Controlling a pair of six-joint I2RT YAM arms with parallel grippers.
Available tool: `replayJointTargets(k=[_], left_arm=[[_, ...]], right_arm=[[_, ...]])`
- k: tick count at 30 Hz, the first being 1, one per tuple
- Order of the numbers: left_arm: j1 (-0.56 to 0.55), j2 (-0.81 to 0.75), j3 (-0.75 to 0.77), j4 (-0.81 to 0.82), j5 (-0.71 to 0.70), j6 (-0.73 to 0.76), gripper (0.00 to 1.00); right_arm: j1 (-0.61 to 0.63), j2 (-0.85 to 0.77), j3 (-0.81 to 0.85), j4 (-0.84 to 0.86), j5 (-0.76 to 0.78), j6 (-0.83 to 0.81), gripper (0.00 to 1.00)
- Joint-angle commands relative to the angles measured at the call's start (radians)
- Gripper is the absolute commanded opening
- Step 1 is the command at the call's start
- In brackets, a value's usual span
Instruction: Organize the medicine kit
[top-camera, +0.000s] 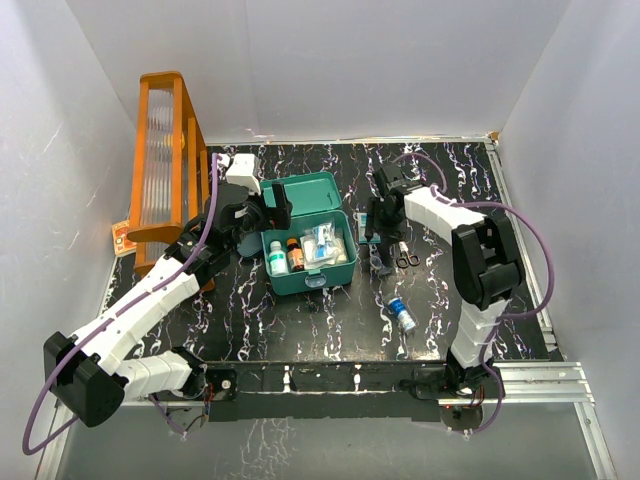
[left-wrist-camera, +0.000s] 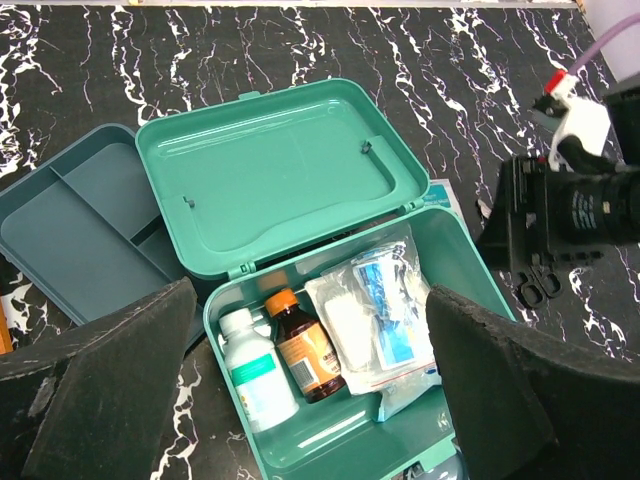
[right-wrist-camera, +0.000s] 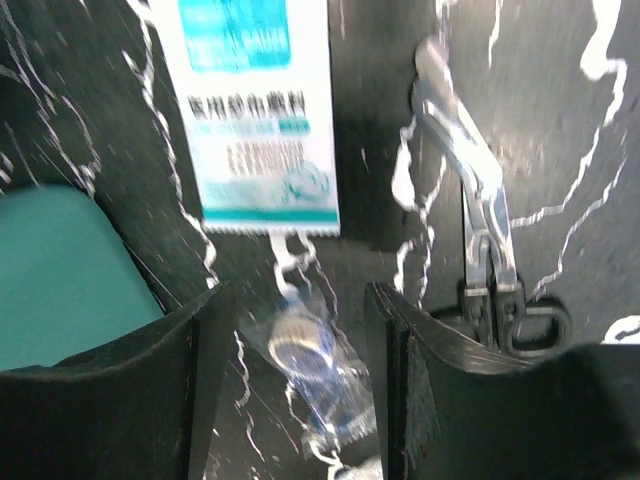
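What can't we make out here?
1. Right wrist view: clear packet between the right fingers is blurred; contents unreadable.
2. Right wrist view: scissors handles partly hidden behind a finger.
3. Left wrist view: medicine kit front wall cut off by the bottom edge.
4. Top view: blue-white item too small to identify.

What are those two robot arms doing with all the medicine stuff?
They are tidying a teal-green plastic medicine box, open on the black marbled table. A white plastic bottle, a brown orange-capped bottle and clear bags of dressings are already inside. The left end effector hovers open by the box. The right end effector is open around a small clear plastic packet on the table, beside black-handled metal scissors and a white-and-teal paper packet.
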Motion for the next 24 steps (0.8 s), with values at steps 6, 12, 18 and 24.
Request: replayJointTargets(k=[6, 12, 18, 24], left_arm=[[0.006, -0.011, 0.045, -0.001, -0.017, 0.009, 0.99], [0.006, -0.014, 0.044, -0.006, -0.029, 0.016, 0.99], [0.006, -0.011, 0.044, -0.004, -0.032, 0.017, 0.99], [0.006, -0.009, 0.045, -0.004, -0.037, 0.020, 0.99]], right_arm=[[0.004, 0.159, 0.201, 0.073, 0.097, 0.062, 0.51], [0.011, 0.197, 0.212, 0.041, 0.138, 0.067, 0.49], [0.017, 0.228, 0.208, 0.002, 0.183, 0.070, 0.26], [0.019, 0.207, 0.187, 0.018, 0.230, 0.087, 0.03]])
